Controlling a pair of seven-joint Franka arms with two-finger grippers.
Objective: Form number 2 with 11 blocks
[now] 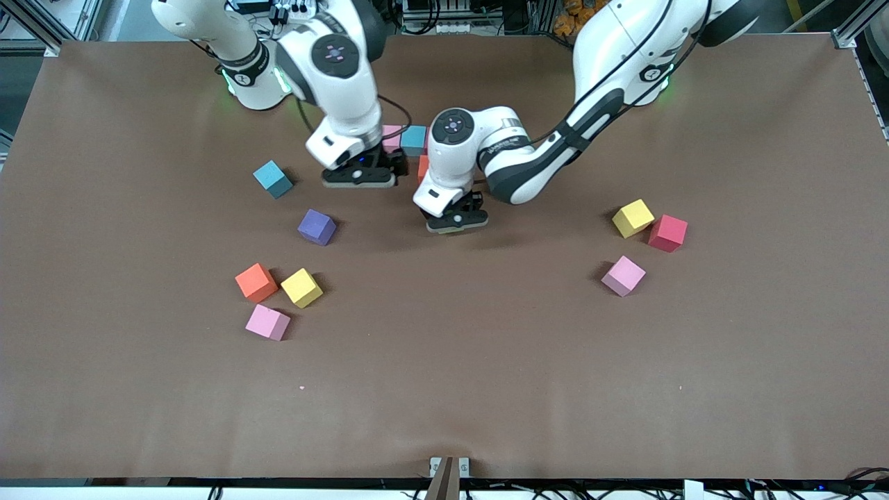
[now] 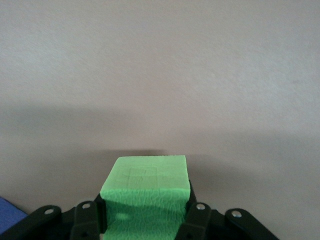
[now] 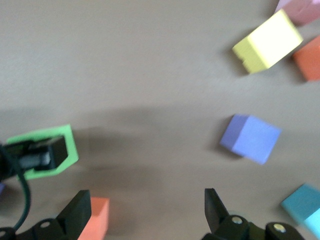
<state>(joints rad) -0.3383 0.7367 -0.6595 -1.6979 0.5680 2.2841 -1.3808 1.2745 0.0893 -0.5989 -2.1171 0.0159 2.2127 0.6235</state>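
Note:
My left gripper [image 1: 456, 223] is shut on a green block [image 2: 147, 175], low over the table's middle, beside an orange block [image 1: 423, 167]. That orange block sits with a pink block [image 1: 392, 135] and a teal block [image 1: 414, 139], all partly hidden by the arms. The right gripper [image 1: 361, 175] hangs open and empty [image 3: 146, 196] over bare table next to them. Loose blocks toward the right arm's end: teal [image 1: 272, 178], purple [image 1: 317, 226], orange [image 1: 255, 282], yellow [image 1: 301, 287], pink [image 1: 267, 322]. Toward the left arm's end: yellow [image 1: 633, 217], red [image 1: 667, 232], pink [image 1: 623, 275].
The brown table [image 1: 444, 389] is bare over the wide strip nearest the front camera. The two arms' wrists stand close together over the table's middle.

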